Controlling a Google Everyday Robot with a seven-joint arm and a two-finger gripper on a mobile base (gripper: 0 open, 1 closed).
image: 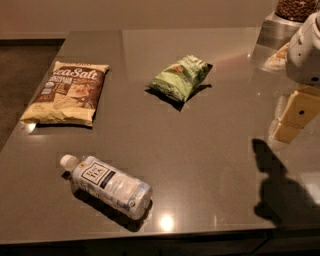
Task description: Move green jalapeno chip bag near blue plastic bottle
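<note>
The green jalapeno chip bag (pixel 181 76) lies flat on the grey table (pixel 200 165), at the middle back. The blue plastic bottle (pixel 109 184) lies on its side near the front left edge, white cap pointing to the back left. My gripper (pixel 295 117) hangs at the right edge of the view, above the table, to the right of the green bag and well apart from it. It holds nothing that I can see. Its shadow falls on the table below it.
A larger cream-and-brown "Sea Salt" bag (pixel 66 93) lies at the left of the table. A metal stand with a jar of brown snacks (pixel 295 10) is at the back right corner. The table's left edge drops to a dark floor.
</note>
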